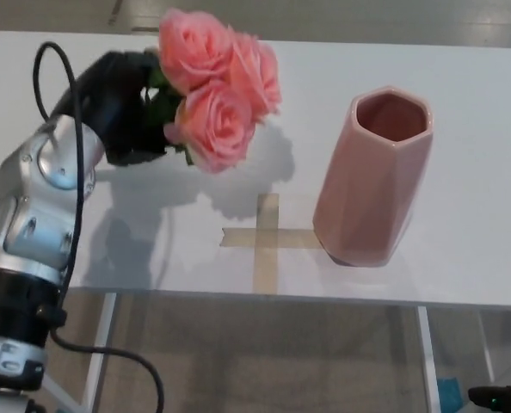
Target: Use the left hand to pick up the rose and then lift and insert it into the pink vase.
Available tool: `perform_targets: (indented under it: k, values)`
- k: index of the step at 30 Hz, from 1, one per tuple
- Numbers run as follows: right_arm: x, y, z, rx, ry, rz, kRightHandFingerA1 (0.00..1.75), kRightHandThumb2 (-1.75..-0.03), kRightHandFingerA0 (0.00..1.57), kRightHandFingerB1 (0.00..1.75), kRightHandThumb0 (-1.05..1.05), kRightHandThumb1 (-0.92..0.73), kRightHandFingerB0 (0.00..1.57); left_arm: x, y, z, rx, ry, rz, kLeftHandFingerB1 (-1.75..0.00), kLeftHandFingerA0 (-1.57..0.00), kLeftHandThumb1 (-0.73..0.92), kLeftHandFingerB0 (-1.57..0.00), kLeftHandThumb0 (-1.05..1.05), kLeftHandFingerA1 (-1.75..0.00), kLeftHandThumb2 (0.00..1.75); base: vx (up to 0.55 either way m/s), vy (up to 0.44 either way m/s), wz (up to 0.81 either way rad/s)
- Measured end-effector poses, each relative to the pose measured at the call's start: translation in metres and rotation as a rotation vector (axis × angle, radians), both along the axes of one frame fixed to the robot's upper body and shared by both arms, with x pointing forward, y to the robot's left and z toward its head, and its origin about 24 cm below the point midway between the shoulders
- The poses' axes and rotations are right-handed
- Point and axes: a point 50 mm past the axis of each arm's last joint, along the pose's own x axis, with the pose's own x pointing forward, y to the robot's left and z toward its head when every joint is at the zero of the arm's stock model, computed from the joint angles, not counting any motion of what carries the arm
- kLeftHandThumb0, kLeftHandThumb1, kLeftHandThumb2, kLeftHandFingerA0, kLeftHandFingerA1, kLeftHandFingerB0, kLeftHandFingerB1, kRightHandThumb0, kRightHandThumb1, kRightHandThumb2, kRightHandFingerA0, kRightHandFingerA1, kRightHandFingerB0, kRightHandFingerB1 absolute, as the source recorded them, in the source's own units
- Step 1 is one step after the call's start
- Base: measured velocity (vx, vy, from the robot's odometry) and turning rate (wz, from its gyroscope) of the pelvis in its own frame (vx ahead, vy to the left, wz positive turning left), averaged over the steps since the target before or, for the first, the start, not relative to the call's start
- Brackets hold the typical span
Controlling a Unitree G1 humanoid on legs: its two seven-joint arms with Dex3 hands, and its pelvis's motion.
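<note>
- Up in the upper left of the frame, one black left hand (pixel 122 107) is closed around the green stem end of the rose (pixel 217 86), holding it clear above the table (pixel 462 77).
- Only this one hand shows; the right hand is out of the picture.
- Behind the hand, one silver, rounded metal forearm (pixel 40 206) runs down the left edge of the frame, with a black cable (pixel 66 112) looping over it.
- The rose is a cluster of three pink blooms with soft, layered petals and a few dark green leaves just where the fingers grip.
- The blooms point toward the right of the frame and cast a grey shadow on the tabletop beneath them.
- One tape cross (pixel 266 238), tan and flat, lies on the table at lower centre, below the flowers and just left of the vase's base.
- One pink vase (pixel 372 176) stands upright at centre right, glossy and faceted like a hexagonal column, its mouth open, well apart from the rose.
- The table is one smooth white slab, with a white leg visible below its front edge.
</note>
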Motion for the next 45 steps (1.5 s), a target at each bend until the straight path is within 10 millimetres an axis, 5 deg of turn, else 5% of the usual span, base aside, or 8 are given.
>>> perform_targets:
  k: [5,8,18,45]
  values:
    - [0.0,0.0,0.0,-0.005,0.002,0.008,0.48,-0.57,0.64,0.43,-0.28,-0.58,0.54,0.003,-0.002,0.038,-0.144,-0.112,-0.016,-1.13,-0.89,0.84,-0.7,-0.17,-1.39,0.65,0.0,0.0,0.0]
    - [0.0,0.0,0.0,-0.004,0.002,0.009,0.48,-0.57,0.64,0.43,-0.28,-0.58,0.54,0.003,-0.006,0.057,-0.262,-0.15,-0.033,-1.0,-0.98,0.85,-0.76,-0.18,-1.35,0.65,0.0,0.0,0.0]
    - [0.0,0.0,0.0,-0.005,0.003,0.014,0.49,-0.57,0.65,0.43,-0.28,-0.58,0.54,0.006,-0.021,0.095,-0.625,-0.14,-0.104,-0.86,-1.06,0.83,-0.85,-0.17,-1.34,0.68,0.0,0.0,0.0]
    - [0.0,-0.001,0.0,-0.005,0.005,0.013,0.48,-0.57,0.62,0.43,-0.29,-0.58,0.54,-0.022,-0.094,0.155,-0.798,-0.006,-0.42,-0.89,-1.07,0.82,-0.82,-0.19,-1.33,0.64,0.0,0.0,0.0]
